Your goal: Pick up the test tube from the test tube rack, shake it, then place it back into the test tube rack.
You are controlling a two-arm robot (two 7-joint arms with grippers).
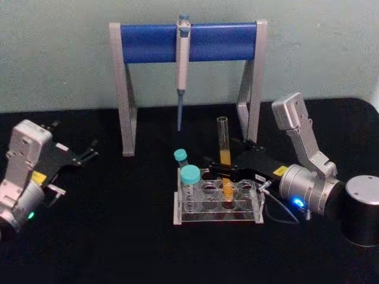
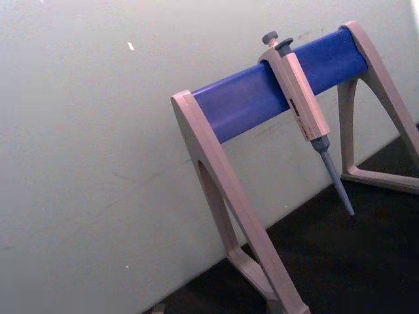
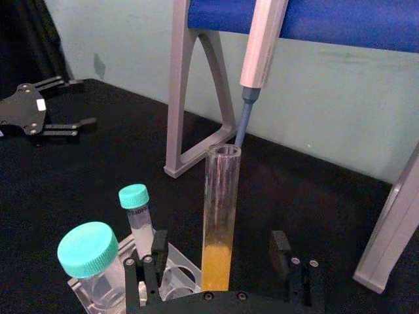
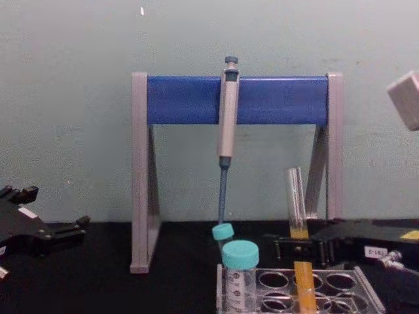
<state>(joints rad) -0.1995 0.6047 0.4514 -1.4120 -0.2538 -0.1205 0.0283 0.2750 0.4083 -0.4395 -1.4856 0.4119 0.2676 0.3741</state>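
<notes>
Black table (image 1: 118, 236); test tube (image 3: 220, 196) between parted jaws of right gripper (image 3: 219, 252)

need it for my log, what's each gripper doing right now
Left gripper: open, empty, parked at left.
Right gripper: open around the tall clear glass test tube with orange liquid, not gripping.

Even, soft light; pale wall (image 1: 59, 53) bright, black table (image 1: 118, 236) dark, shadows faint.

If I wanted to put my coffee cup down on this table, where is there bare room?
Bare black table lies between the left gripper and the test tube rack, and along the near edge. Crowded: the rack, where the open right gripper brackets the test tube.
</notes>
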